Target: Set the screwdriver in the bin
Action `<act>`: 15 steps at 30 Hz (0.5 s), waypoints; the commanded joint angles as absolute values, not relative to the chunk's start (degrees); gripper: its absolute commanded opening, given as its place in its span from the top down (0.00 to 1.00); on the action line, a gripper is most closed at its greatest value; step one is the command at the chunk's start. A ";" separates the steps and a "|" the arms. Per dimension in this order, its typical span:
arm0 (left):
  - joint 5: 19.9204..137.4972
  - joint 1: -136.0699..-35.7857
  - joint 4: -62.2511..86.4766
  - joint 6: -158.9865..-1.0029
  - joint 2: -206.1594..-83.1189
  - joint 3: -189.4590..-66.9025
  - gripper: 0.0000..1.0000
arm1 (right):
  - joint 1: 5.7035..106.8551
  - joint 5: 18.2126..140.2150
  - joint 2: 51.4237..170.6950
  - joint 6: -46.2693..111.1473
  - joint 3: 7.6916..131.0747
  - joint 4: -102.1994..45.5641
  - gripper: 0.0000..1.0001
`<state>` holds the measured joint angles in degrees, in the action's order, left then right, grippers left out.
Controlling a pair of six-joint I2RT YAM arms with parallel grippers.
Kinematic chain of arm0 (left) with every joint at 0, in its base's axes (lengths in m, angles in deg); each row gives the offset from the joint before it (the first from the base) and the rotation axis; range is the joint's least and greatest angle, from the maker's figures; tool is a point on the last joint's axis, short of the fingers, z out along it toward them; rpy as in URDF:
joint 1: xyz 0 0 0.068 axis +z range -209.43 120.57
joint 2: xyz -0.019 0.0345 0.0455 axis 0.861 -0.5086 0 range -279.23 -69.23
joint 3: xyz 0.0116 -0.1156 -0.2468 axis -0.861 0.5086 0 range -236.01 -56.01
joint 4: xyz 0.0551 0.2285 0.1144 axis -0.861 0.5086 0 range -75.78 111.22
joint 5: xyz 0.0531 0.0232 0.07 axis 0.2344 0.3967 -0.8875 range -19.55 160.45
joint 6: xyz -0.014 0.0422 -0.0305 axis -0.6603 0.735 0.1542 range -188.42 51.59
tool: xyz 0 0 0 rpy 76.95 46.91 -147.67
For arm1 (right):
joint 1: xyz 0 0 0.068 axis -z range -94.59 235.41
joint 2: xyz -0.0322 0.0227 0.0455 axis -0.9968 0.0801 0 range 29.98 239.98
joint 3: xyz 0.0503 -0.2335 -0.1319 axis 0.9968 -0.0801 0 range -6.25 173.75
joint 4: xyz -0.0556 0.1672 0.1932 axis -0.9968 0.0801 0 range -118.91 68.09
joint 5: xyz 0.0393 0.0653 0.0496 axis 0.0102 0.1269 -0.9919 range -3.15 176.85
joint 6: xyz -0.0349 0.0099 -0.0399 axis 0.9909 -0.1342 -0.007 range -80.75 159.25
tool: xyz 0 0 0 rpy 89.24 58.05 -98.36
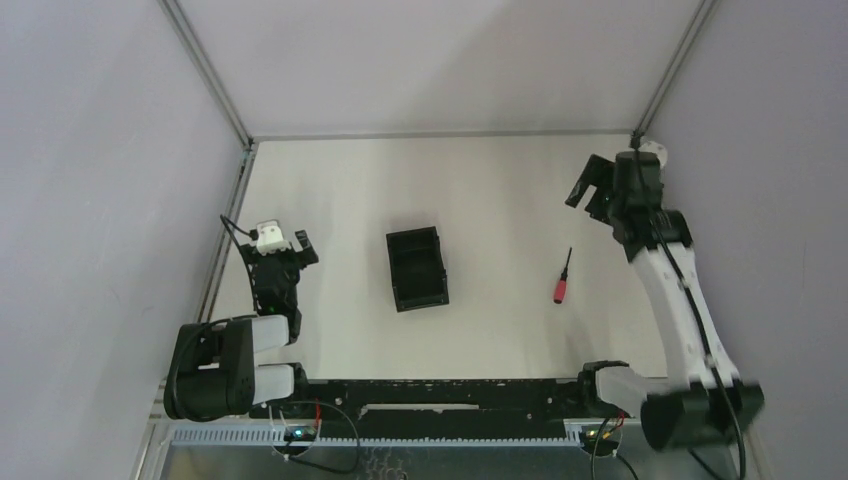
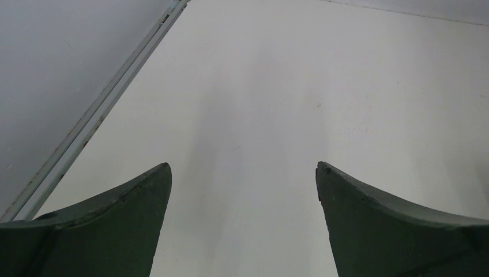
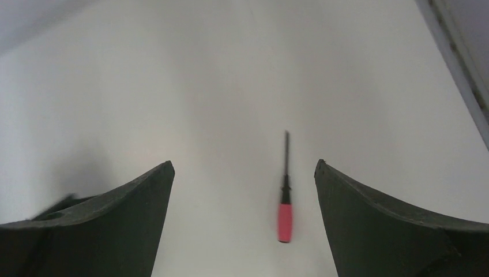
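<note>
The screwdriver (image 1: 563, 279), red handle and thin black shaft, lies flat on the white table, right of centre, handle toward the near edge. In the right wrist view it (image 3: 284, 202) lies on the table below and between my open fingers, nearer the right one. The black bin (image 1: 416, 267) stands open-top at the table's middle, left of the screwdriver. My right gripper (image 1: 588, 190) is open and empty, raised above the table beyond the screwdriver. My left gripper (image 1: 298, 245) is open and empty at the left side, left of the bin, over bare table (image 2: 248, 115).
Grey walls close the table on the left, back and right, with metal frame rails (image 1: 228, 240) along the edges. The left rail also shows in the left wrist view (image 2: 98, 112). The arm bases and a black bar (image 1: 440, 392) sit along the near edge.
</note>
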<state>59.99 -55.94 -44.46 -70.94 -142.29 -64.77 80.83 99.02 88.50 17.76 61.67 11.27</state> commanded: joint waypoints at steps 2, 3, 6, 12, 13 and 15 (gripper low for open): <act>59.43 -56.23 -46.60 -70.00 -141.38 -67.01 0.00 | 84.96 92.67 105.05 22.98 59.69 21.47 0.00; 59.38 -56.18 -46.60 -70.00 -141.38 -66.99 0.00 | 84.97 92.11 107.60 23.26 58.41 20.76 0.01; 59.36 -56.24 -46.60 -70.00 -141.39 -67.05 0.00 | 84.96 88.11 113.97 23.69 53.79 16.82 0.10; 59.32 -56.21 -46.60 -70.00 -141.39 -66.96 0.00 | 84.97 85.56 121.65 23.77 48.68 12.59 0.24; 59.38 -56.24 -46.60 -70.00 -141.39 -67.06 0.00 | 84.97 85.81 122.40 23.78 48.14 12.13 0.25; 59.41 -56.18 -46.60 -69.98 -141.33 -67.01 0.00 | 84.97 85.82 123.92 23.90 47.37 11.00 0.30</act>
<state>59.99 -55.94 -44.44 -70.94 -142.29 -64.77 85.00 87.08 122.60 22.72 47.86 14.86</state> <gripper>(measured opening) 0.996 0.743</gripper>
